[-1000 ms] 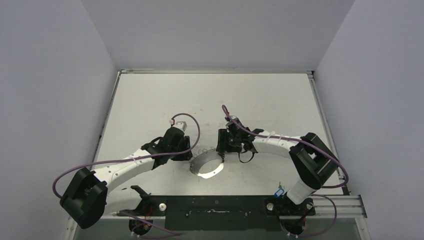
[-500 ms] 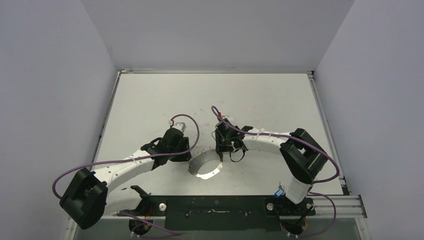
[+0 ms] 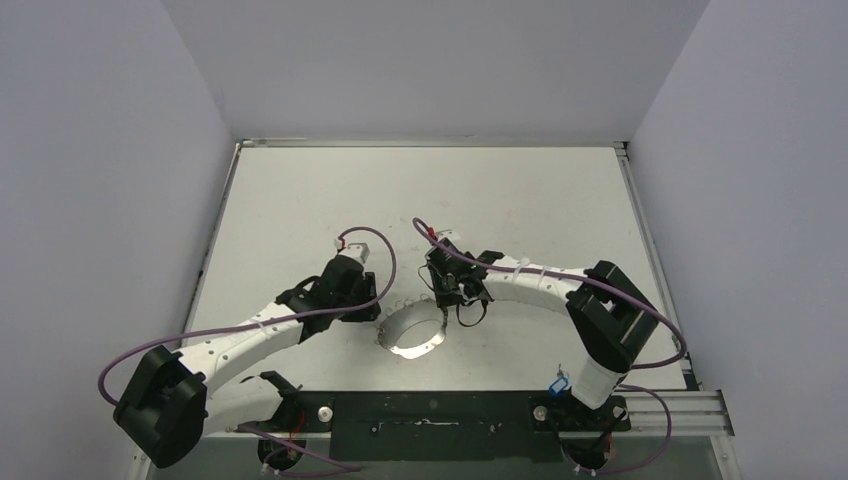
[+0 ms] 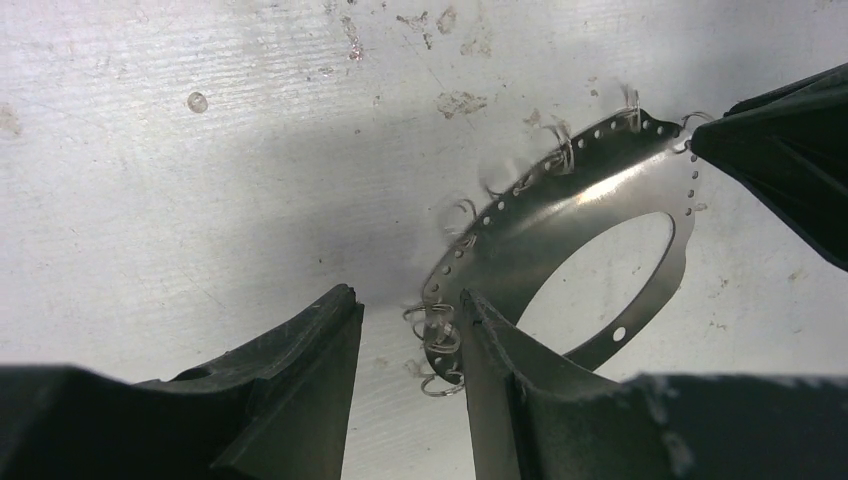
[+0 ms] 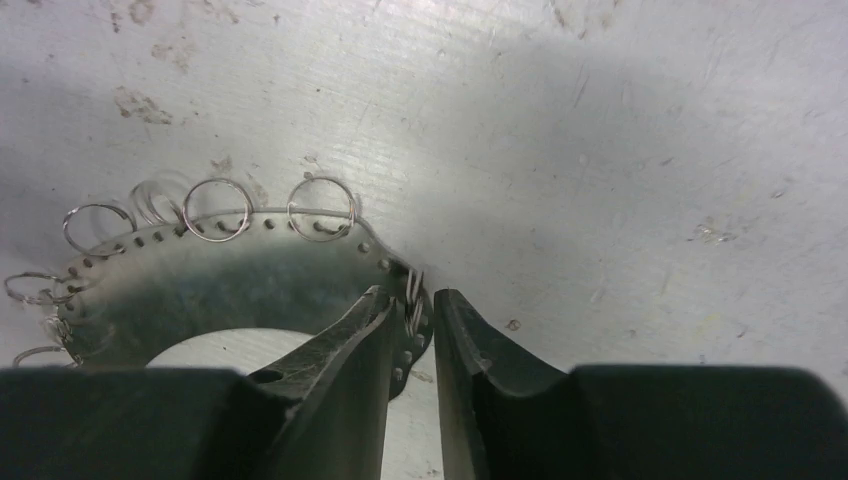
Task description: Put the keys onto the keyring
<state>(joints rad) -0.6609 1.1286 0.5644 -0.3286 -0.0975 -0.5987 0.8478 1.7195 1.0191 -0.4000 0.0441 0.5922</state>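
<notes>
Scuffed white table (image 3: 300, 200) fills a plain grey-walled booth, and both arms reach toward its near middle. The keyring (image 3: 410, 338), a flat shiny metal band with a row of holes round its rim and small wire loops (image 5: 218, 208) hung through some of them, sits between the two claws, closer to the arms' bases than to the far edge. The left gripper (image 4: 405, 312) straddles the keyring's left edge. Its jaws stand partly apart, with a few loops in the gap and bare table showing beside them, so it clamps nothing that the wrist view shows. The right gripper (image 5: 410, 300) is at the opposite side, jaws drawn almost together on the rim. One finger (image 5: 365, 340) lies over the metal, the other is outside it, and a loop stands loose between. The keyring casts a shadow on the table, but I cannot tell whether it lies flat or tilts.
</notes>
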